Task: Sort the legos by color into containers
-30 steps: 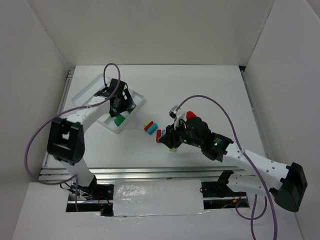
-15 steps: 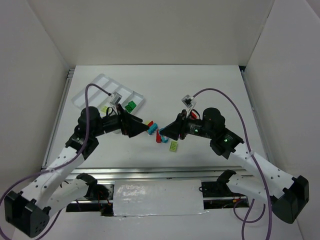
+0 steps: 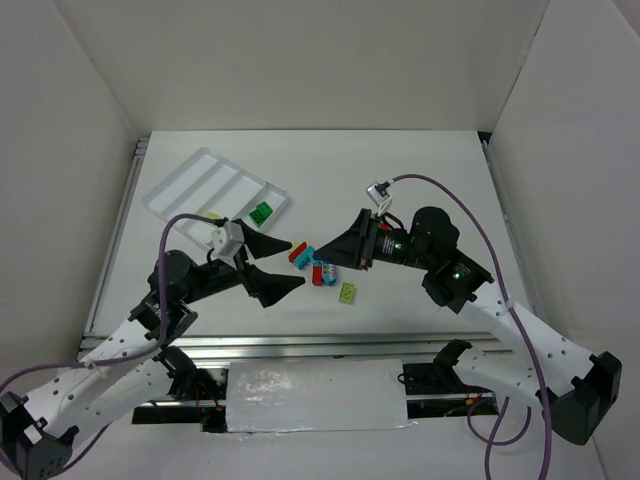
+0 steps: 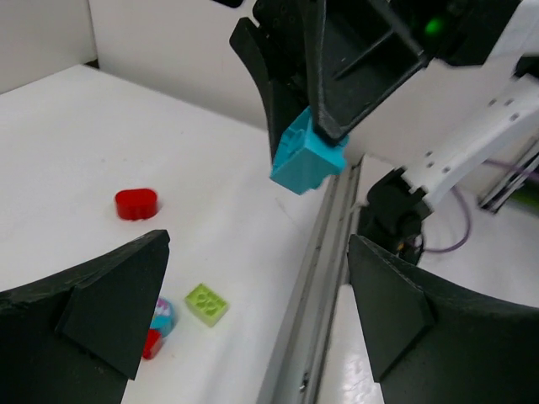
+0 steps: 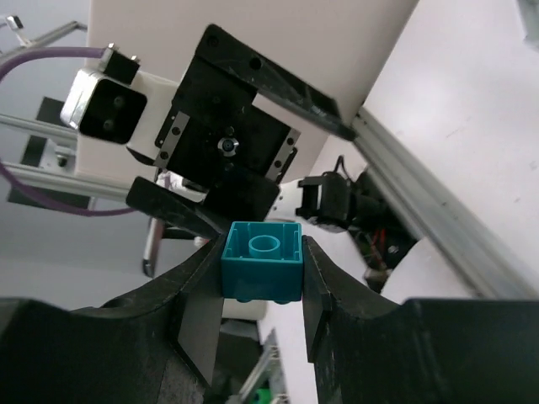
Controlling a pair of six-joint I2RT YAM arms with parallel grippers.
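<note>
Currently held brick: a teal lego [image 4: 307, 160], a small square one with a single round tube in its underside, up off the table.
Grip on it: the right gripper [image 5: 259, 282] is clenched on two opposite sides of the brick, which sits at the very fingertips.
Facing it: the left gripper [image 3: 293, 263] is spread wide and holds nothing; its jaws point at the brick but do not touch it.
Loose legos: a red brick [image 4: 136, 203], a lime plate [image 4: 206, 304] and a small red-and-teal stack [image 3: 322, 272] lie on the table near the grippers.
Tray: the white compartment tray [image 3: 200, 175] sits well apart at far left, with a green brick [image 3: 262, 212] in its end compartment nearest the pile.
Likely step: a hand-over from right to left.
Risk, drop: if the right lets go before the left has closed, the brick falls among the loose legos.
Risk, clash: the left fingers may strike the right fingertips and knock the shallow pinch loose.
</note>
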